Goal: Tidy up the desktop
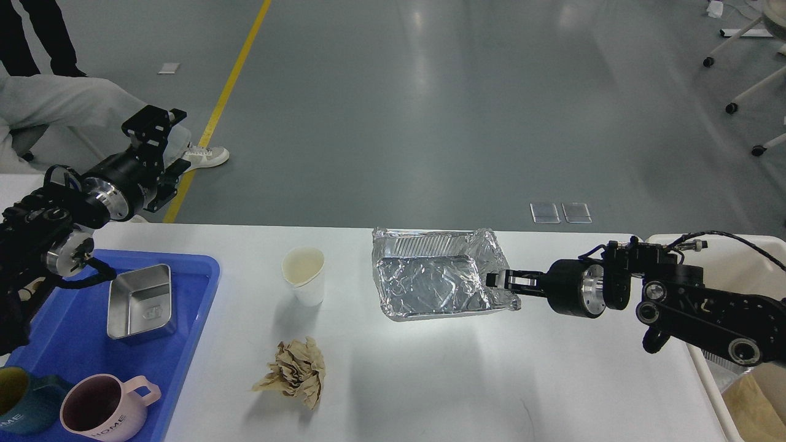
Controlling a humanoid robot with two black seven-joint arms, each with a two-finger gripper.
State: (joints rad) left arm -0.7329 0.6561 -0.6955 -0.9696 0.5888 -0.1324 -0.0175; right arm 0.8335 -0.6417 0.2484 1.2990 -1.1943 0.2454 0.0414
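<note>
Desktop clutter: right gripper pinches the foil tray's three-o'clock rim; light, crumples easily, so grip gently. Left gripper: open and empty.

Bright, even overhead light, sharp focus; soft shadows on the desktop, floor glare.

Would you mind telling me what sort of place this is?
Probably a lab or workshop hall: a grey floor with a yellow line, wheeled furniture legs, and a white desktop.
</note>
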